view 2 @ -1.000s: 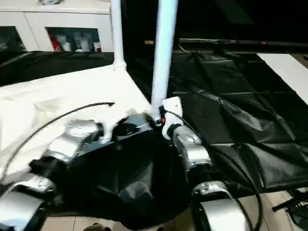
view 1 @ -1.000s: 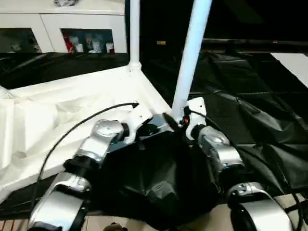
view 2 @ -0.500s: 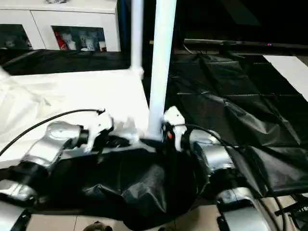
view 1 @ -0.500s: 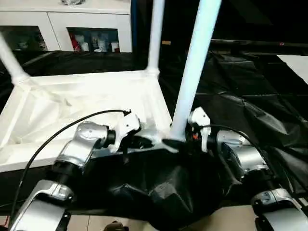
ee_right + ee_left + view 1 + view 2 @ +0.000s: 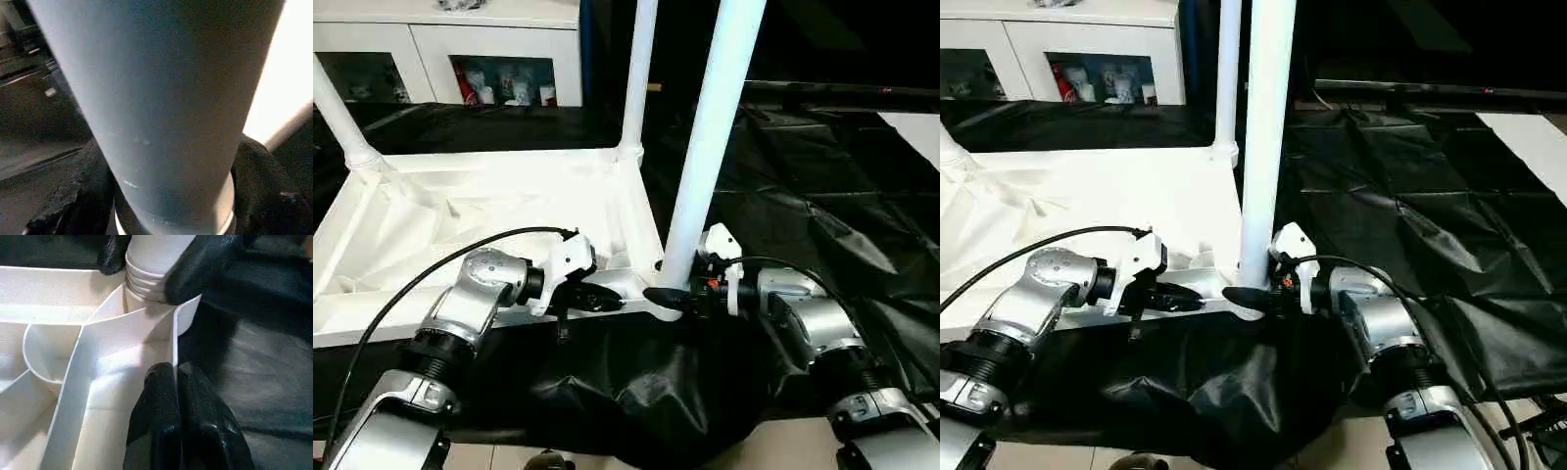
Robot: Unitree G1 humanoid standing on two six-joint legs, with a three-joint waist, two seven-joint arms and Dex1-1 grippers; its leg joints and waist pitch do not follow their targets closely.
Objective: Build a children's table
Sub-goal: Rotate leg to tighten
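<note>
Three legs visible upright in corner sockets of the inverted tabletop (image 5: 489, 211), lying ribbed side up at centre left of the frame on black sheeting (image 5: 803, 196): far-left leg (image 5: 337, 113), far-right leg (image 5: 639, 69), near-right leg (image 5: 710, 147). Fourth corner out of frame; state unknown. Right hand (image 5: 690, 294) clenched around the base of the near-right leg, just above its socket, ridged collar not yet fully sunk. Left hand (image 5: 177, 382) pinching the tabletop rim beside that socket, steadying it. Judged late stage: final seating of this leg, then turning upright. White cabinet (image 5: 460, 59) along upper left.
</note>
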